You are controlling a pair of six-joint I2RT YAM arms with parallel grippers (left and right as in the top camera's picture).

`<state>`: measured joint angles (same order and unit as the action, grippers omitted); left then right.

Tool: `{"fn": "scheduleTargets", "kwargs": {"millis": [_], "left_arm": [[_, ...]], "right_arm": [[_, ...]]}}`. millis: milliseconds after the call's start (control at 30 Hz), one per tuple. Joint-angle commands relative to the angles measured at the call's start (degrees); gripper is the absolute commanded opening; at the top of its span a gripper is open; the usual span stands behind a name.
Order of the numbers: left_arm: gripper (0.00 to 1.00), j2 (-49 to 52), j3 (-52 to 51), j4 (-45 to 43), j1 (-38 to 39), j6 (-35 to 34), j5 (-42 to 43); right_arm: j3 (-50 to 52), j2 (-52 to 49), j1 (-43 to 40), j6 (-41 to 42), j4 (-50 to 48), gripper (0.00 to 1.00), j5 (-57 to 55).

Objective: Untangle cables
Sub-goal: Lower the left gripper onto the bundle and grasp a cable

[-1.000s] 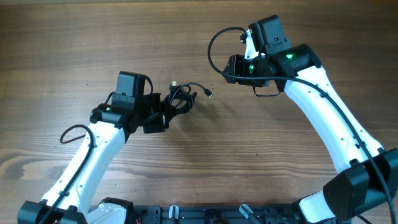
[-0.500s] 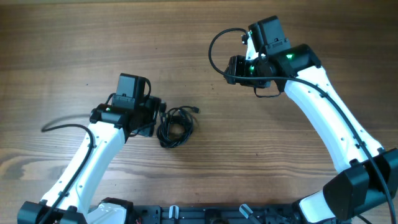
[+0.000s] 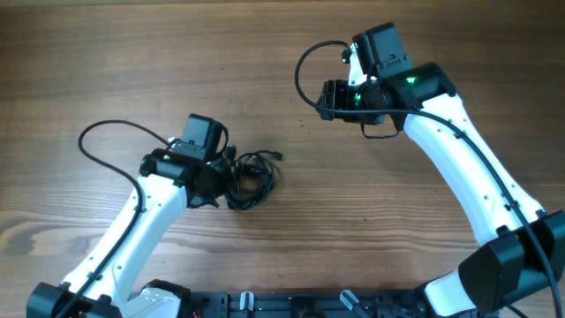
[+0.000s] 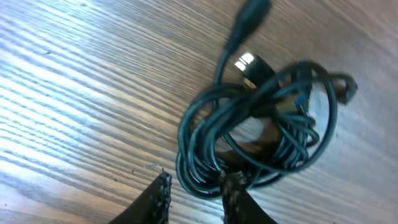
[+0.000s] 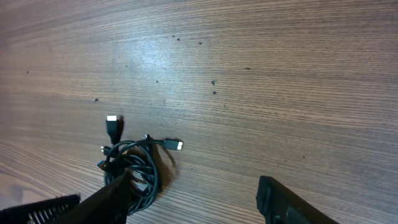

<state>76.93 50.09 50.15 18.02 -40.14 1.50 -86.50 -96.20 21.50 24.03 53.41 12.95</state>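
The cables (image 3: 251,181) lie as one bunched coil of thin black cord on the wooden table, with a small plug (image 3: 277,157) pointing right. In the left wrist view the cables (image 4: 261,130) fill the centre, a silver-tipped plug (image 4: 247,61) at the top. My left gripper (image 3: 222,182) sits at the coil's left edge. Its jaws (image 4: 196,190) stand partly apart, nothing lies between them, and the fingertips hover above the coil. My right gripper (image 3: 324,98) hovers open and empty, far to the upper right. From there the cables (image 5: 134,165) show at lower left.
The table (image 3: 106,71) is bare wood grain all round the coil. The thick black arm cable (image 3: 106,132) of the left arm loops out to the left of it. The right arm's own cable (image 3: 305,57) arcs above its gripper.
The left gripper let go of the coil, which now lies lower on the table. That gripper then swung in to the coil's left edge and narrowed. The right jaws widened a little.
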Motion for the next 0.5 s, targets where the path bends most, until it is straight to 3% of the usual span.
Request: {"fn": "scheduleTargets", "kwargs": {"millis": [0, 133, 267, 467], "left_arm": [[0.3, -0.3, -1.4, -1.5, 3.3, 4.0, -1.0], [0.31, 1.7, -3.4, -4.5, 4.5, 3.8, -1.5], [0.39, 3.5, -3.4, -4.5, 4.5, 1.9, -3.6], [0.39, 4.5, -3.4, -4.6, 4.5, 0.5, -4.9]], "right_arm": [[-1.1, 0.7, 0.0, -1.4, 0.2, 0.68, -1.1], [-1.1, 0.7, 0.0, -1.6, 0.3, 0.68, -1.1], [-1.1, 0.7, 0.0, -1.6, 0.7, 0.68, -1.1], [-1.1, 0.7, 0.0, -2.0, 0.9, 0.68, -1.1]]}}
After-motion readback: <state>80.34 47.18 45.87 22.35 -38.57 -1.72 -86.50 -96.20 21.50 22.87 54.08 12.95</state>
